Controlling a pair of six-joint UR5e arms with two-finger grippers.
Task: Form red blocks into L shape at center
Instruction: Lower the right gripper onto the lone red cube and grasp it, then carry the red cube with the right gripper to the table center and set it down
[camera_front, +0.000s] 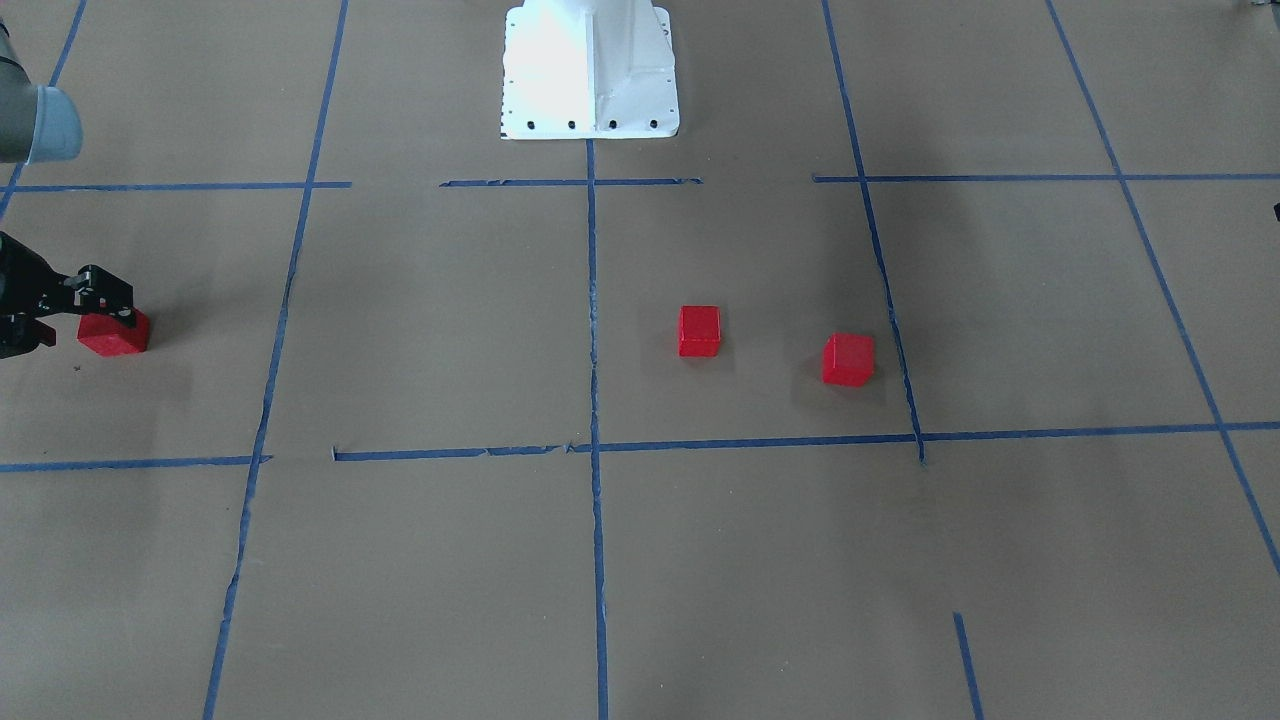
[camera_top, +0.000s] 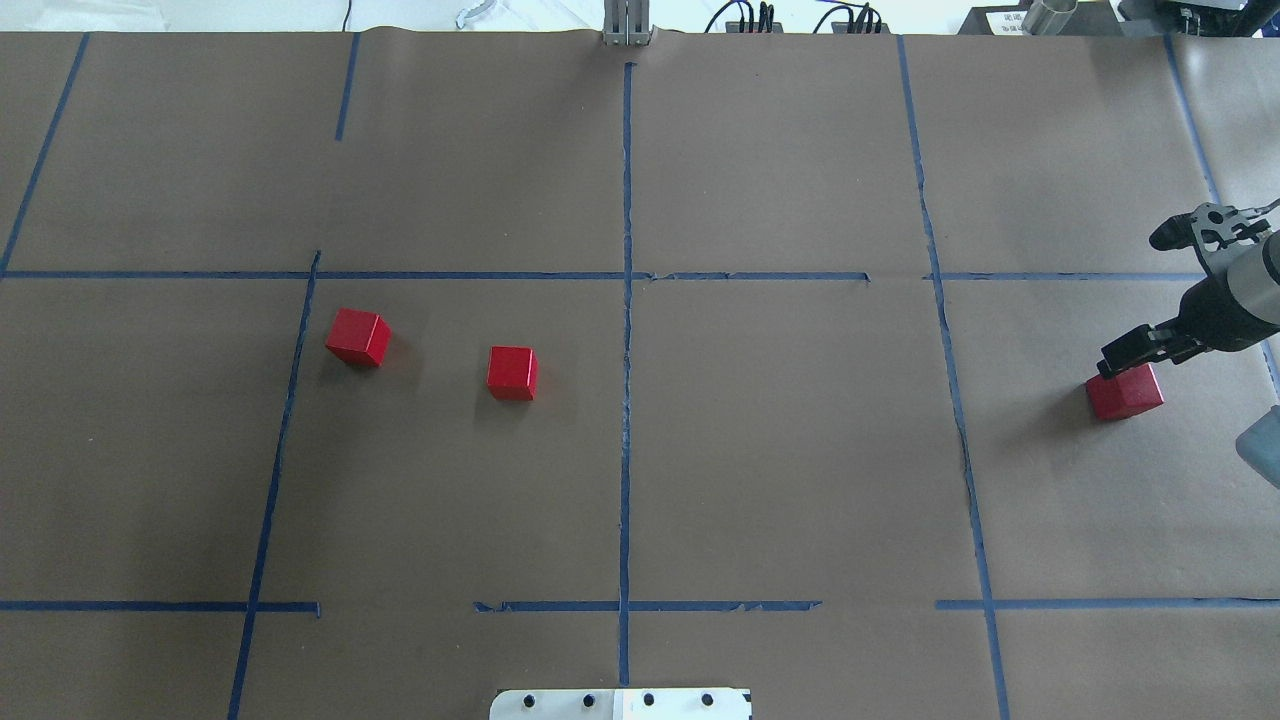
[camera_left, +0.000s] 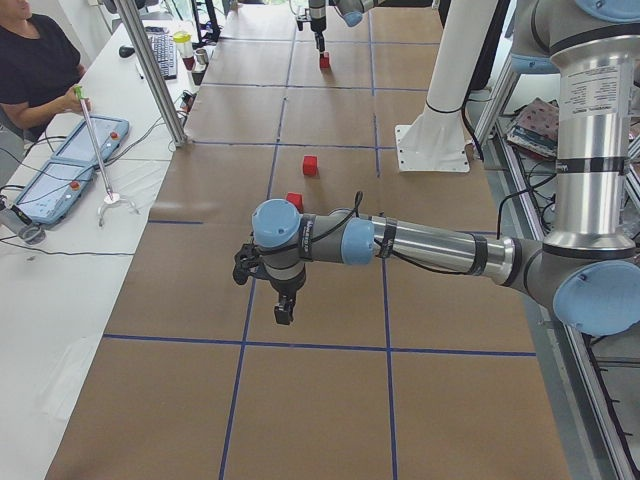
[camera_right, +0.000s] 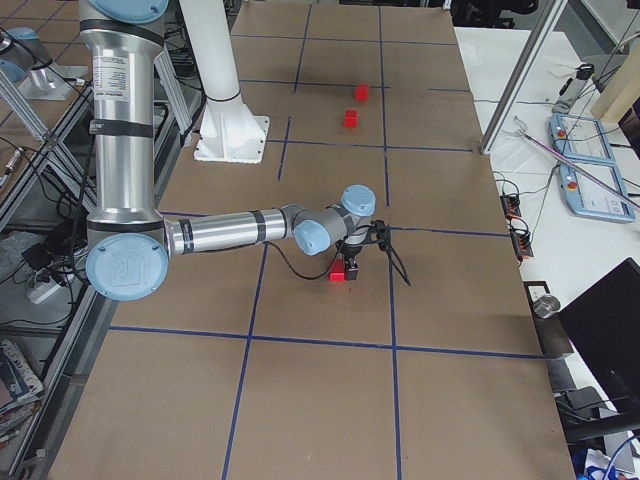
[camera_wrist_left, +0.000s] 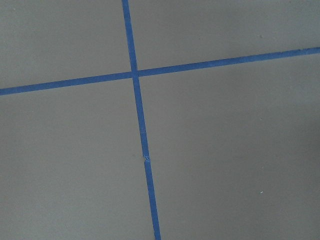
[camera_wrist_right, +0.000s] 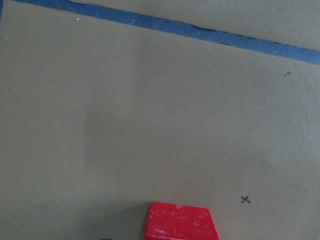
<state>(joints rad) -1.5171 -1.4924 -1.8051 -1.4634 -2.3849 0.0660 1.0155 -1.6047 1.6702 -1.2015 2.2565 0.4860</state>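
Three red blocks lie on the brown paper. Two are left of the center's vertical blue tape line: one close to it and one farther left. The third red block lies far right. My right gripper hangs low over that block's far edge, jaws spread about a block's width and not closed on it. The right wrist view shows the block at its bottom edge. My left gripper shows only in the exterior left view, high over the paper; I cannot tell whether it is open or shut.
The white robot base stands at the table's near middle edge. Blue tape lines divide the paper into a grid. An operator sits at a side table with tablets beyond the far edge.
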